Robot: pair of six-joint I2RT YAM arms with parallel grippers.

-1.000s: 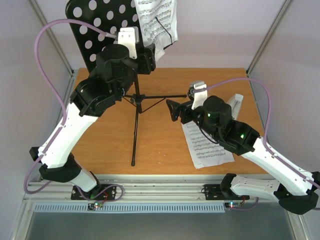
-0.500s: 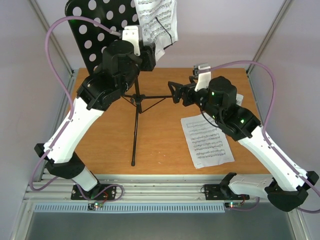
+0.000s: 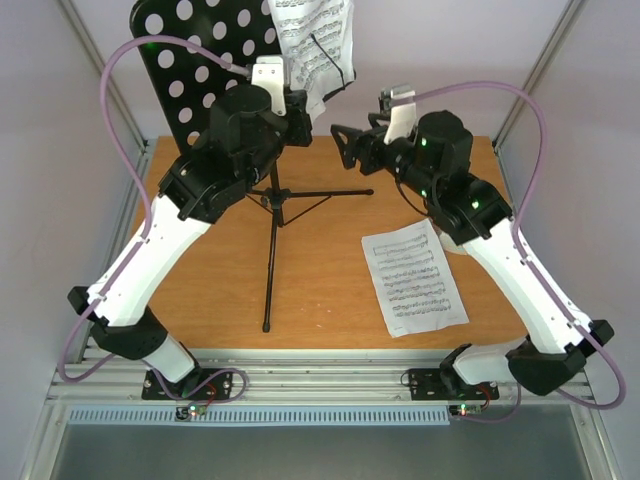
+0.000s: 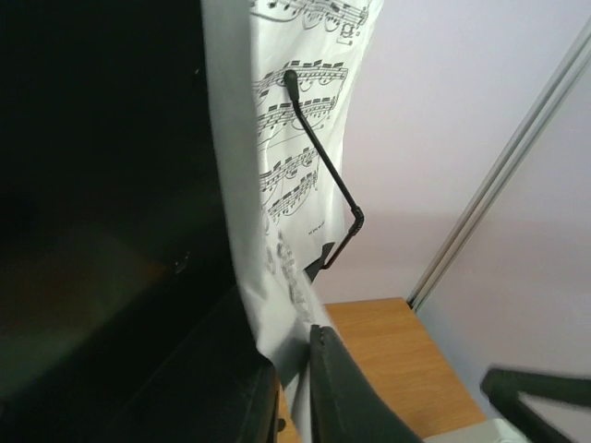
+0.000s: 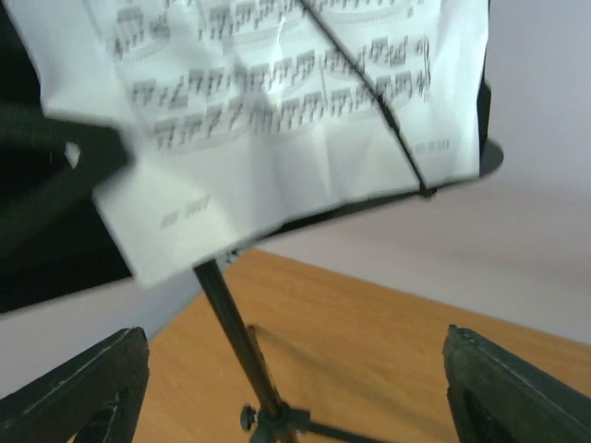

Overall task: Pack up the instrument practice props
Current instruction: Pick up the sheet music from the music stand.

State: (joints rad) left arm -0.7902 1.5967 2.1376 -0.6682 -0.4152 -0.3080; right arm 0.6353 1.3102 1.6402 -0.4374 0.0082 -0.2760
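The orange-brown wooden table (image 3: 320, 300) fills the middle of the top view. On its far left part stands the black tripod music stand with a round-holed metal desk (image 3: 185, 50); its thin pole and spread legs are over the wood, and its desk rises above the table's far edge. The white-and-black left arm (image 3: 150, 240) reaches up to the lower right edge of that desk; the white-and-black right arm (image 3: 520, 280) stretches in from the right toward the same area.

A white printed sheet-music page (image 3: 312, 35) leans on the right part of the desk and overhangs its bottom edge. A second white printed page (image 3: 415, 280) lies flat on the table's right half, beside the right arm and apart from the stand's legs.

The left gripper (image 3: 298, 102) sits at the bottom corner of the page on the stand. In the left wrist view its dark fingers (image 4: 337, 388) stand close together, with the page's lower corner hanging down between them; whether they actually pinch the paper I cannot tell.

The right gripper (image 3: 348, 150) hovers just right of the stand, near the page yet apart from it; its jaws are spread wide with nothing held. In the right wrist view its two black fingers (image 5: 78, 392) sit at opposite bottom corners, with the stand's pole and bare wood between them. A thin black wire retainer (image 4: 323, 175) crosses the front of the page on the stand.
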